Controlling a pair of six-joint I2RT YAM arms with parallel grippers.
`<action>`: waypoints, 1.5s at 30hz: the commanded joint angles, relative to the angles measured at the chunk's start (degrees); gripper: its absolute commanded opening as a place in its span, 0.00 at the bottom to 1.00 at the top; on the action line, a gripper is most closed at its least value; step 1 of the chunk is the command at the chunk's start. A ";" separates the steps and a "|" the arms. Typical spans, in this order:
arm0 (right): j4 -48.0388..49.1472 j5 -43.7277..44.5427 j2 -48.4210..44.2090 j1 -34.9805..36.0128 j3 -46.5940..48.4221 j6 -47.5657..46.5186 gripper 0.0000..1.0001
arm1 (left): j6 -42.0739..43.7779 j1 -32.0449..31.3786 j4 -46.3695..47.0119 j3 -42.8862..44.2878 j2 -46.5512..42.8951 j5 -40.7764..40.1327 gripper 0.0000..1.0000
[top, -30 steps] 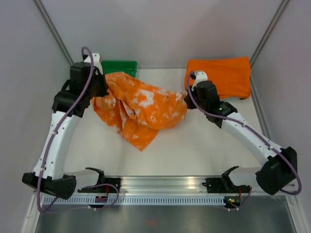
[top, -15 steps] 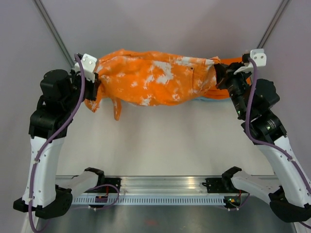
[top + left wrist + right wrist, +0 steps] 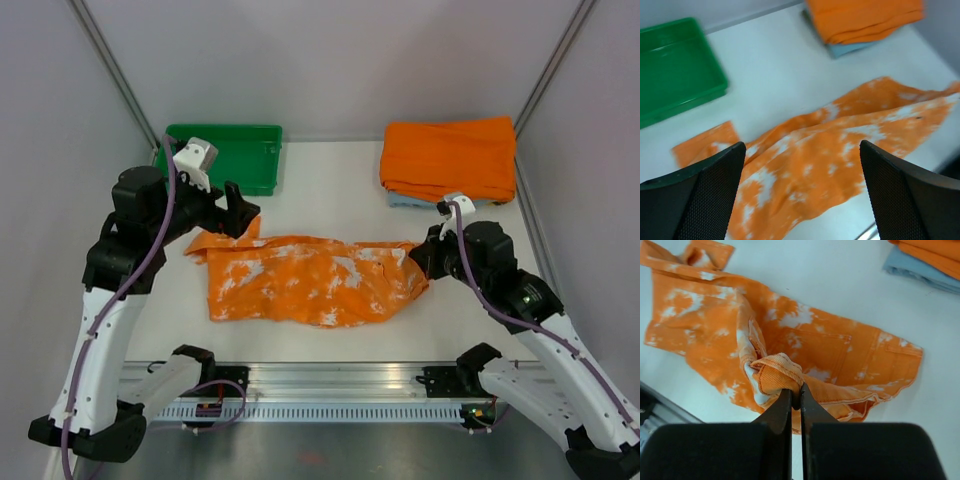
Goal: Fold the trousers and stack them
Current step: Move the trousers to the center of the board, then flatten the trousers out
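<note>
The trousers (image 3: 310,282), orange with white splashes, lie spread flat across the middle of the table. My left gripper (image 3: 238,212) hovers open well above their left end, with nothing between its fingers. In the left wrist view the trousers (image 3: 840,145) lie below the wide-apart jaws of the left gripper (image 3: 802,192). My right gripper (image 3: 422,258) is shut on the trousers' right end. The right wrist view shows the right gripper (image 3: 796,396) pinching a raised fold of the trousers (image 3: 815,347).
A green tray (image 3: 225,152) sits at the back left. A plain orange folded cloth (image 3: 450,155) lies on a light blue folded cloth (image 3: 410,200) at the back right. The arms' rail (image 3: 340,380) runs along the near edge.
The trousers went from hanging slack, to stretched in the air between both grippers, to flat on the table nearer the front. My left gripper opened and let go.
</note>
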 commanded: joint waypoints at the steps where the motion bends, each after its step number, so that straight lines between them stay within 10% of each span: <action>1: 3.71 -7.15 -1.45 -0.14 1.37 1.87 0.00 | -10.82 -0.76 11.49 -2.74 4.38 22.12 1.00; 13: -5.61 -15.07 -4.69 -0.05 -0.13 2.92 0.00 | 3.30 -21.76 20.69 -4.06 23.57 18.84 0.98; 36: -5.09 -11.71 -6.37 -0.05 -1.01 6.61 0.00 | 20.44 -33.02 20.91 -1.97 39.21 29.50 0.80; 45: -3.68 -9.89 -6.64 -0.05 -0.48 12.48 0.03 | 18.26 -37.94 21.79 -6.26 40.10 27.58 0.37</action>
